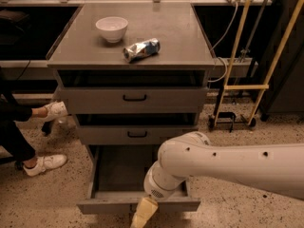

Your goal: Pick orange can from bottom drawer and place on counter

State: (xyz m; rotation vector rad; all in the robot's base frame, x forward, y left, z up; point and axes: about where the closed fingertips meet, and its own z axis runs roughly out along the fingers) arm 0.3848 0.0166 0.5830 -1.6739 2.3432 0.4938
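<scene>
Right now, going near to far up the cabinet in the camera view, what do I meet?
hand low in front of the cabinet → open bottom drawer → middle drawer → top drawer → counter → crushed silver-and-blue can → white bowl
</scene>
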